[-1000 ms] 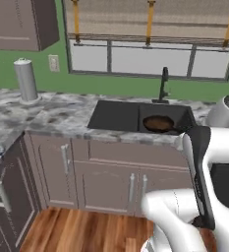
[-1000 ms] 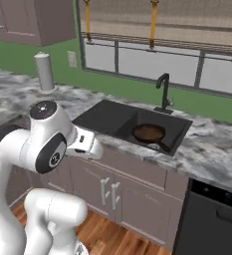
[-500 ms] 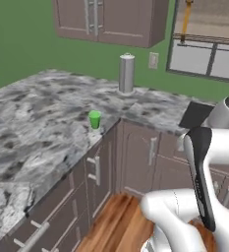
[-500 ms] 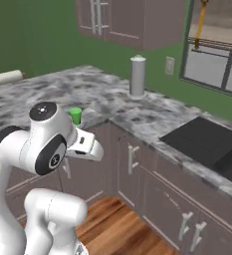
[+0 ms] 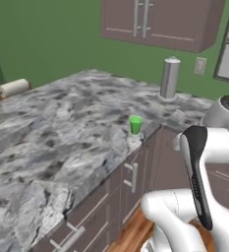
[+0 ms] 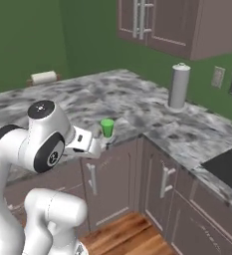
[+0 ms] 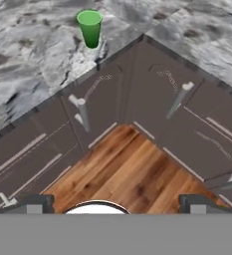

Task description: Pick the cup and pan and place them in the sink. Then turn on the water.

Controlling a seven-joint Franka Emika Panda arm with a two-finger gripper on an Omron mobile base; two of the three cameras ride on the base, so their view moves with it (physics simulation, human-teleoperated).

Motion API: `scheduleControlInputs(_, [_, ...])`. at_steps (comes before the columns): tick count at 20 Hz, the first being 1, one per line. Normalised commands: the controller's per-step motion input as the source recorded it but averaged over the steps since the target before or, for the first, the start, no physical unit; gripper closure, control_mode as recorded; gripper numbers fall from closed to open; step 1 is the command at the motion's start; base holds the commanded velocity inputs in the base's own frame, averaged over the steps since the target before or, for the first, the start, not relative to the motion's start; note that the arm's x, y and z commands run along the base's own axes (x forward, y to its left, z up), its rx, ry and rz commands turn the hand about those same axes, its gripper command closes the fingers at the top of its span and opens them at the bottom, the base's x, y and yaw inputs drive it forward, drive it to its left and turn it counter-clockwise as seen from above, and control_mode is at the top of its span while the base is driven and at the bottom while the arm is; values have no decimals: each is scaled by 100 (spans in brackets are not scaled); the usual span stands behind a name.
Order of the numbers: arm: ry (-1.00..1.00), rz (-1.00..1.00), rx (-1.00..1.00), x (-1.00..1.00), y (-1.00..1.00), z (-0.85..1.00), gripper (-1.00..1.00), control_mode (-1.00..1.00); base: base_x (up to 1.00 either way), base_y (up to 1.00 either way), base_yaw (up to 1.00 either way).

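1. Left base view: cup (image 5: pixel 135 124) stands upright on the marble bench (image 5: pixel 47 133), close to the inner corner edge, above the cabinet doors. A steel canister (image 5: pixel 169 78) sits further back by the wall, well apart from the cup; a paper roll (image 5: pixel 14 87) lies at the far left. The arm's white links fill the lower right, folded up, nowhere near the cup. Cup lies ahead and left of the arm.

2. Right base view: cup (image 6: pixel 107 127) sits at the bench (image 6: pixel 137 107) edge, just past the arm's wrist end in this picture; depth between them is hard to judge. Canister (image 6: pixel 178 86) is back right, paper roll (image 6: pixel 43 77) back left. A dark sink (image 6: pixel 229 167) corner shows at the right edge, well apart from the cup. Finger state cannot be told here.

3. Hand view: cup (image 7: pixel 90 28) is near the top, left of centre, upright, axis vertical, with free bench around it. Fingers (image 7: pixel 35 203) show as two dark tips at the bottom, set wide apart, gripping nothing. Cup lies far ahead of the fingers and a bit left; the camera looks down at cabinet fronts (image 7: pixel 112 99) and wood floor (image 7: pixel 132 169) between.

4. Judgement: the cup pick has not begun; the reach must go forward and left, then close round the cup's sides.
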Motion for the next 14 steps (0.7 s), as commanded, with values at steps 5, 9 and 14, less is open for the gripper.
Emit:
scheduleControlInputs(5, [0,0,0,0,0,0,-100,100,94,0,23])
scheduleControlInputs(9, [0,0,0,0,0,0,-100,100,100,0,26])
scheduleControlInputs(14, [0,0,0,0,0,0,-100,100,95,-13,38])
